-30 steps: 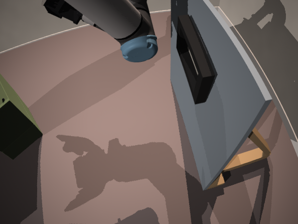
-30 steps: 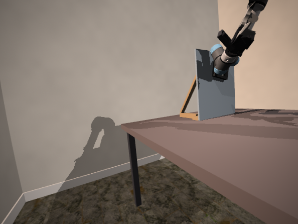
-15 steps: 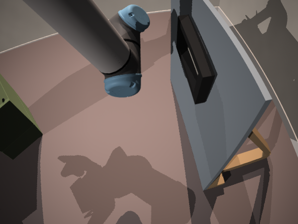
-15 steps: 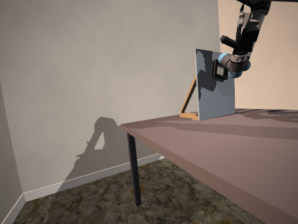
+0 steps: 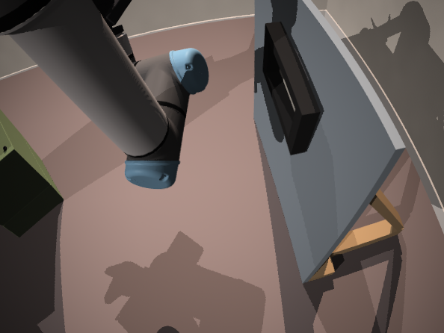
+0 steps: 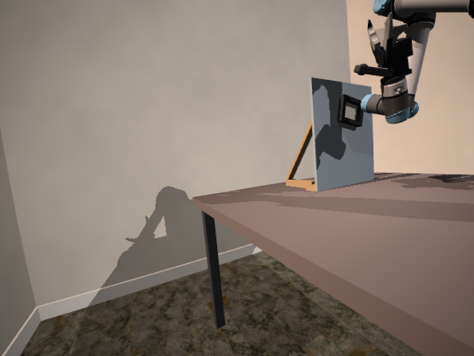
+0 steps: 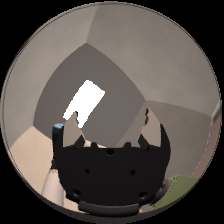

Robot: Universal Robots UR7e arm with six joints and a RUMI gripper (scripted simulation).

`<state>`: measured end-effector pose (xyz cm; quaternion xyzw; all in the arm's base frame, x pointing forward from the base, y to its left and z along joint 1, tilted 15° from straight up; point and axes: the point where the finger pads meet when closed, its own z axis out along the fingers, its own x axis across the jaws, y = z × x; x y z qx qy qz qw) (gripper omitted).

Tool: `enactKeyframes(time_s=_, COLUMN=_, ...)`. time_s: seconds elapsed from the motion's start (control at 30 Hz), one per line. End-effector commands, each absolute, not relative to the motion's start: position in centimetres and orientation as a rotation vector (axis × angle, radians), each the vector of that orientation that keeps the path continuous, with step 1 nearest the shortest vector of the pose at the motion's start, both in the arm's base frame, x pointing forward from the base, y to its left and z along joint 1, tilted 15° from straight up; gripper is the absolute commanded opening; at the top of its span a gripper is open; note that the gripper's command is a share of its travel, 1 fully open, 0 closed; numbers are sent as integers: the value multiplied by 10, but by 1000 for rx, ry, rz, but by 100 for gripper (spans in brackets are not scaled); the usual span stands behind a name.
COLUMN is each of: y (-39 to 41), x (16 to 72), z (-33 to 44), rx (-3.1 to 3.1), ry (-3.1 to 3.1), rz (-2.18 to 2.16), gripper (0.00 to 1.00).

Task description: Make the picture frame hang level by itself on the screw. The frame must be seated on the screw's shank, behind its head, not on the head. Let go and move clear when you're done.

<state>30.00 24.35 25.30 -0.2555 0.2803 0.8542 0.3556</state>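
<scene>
Table [image 5: 217, 149] [image 6: 359, 239] under the board [image 5: 314, 179] [image 6: 355, 156], board upright on it, my gripper [image 6: 379, 21] [image 7: 111, 109] above board height and out from its front, fingers up, spread and holding nothing, picture frame [image 5: 306, 131] [image 6: 342, 112] on board's front, upper part, screw seating can't be seen.

We're seeing green box [image 5: 28, 160] [image 7: 176, 190] sitting at left edge of top view. Wooden brace [image 5: 374, 233] [image 6: 300, 152] is standing on pinkish tabletop [image 5: 209, 209] [image 6: 359, 247]. Dark leg [image 6: 213, 275] is reaching down toward mottled floor [image 6: 159, 311]; pale skirting [image 6: 132, 273] is running along grey wall [image 6: 159, 100]. In wrist view, we're catching bright white patch [image 7: 90, 100].
</scene>
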Motion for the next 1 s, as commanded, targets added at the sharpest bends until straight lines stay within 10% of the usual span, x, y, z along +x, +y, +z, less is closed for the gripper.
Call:
enactKeyframes(time_s=0.0, y=235, x=318, z=263, rx=-514, ry=783, rz=2240, gripper=100)
enactKeyframes(time_s=0.97, y=185, x=387, z=281, rx=69, ry=893, rz=2342, gripper=100)
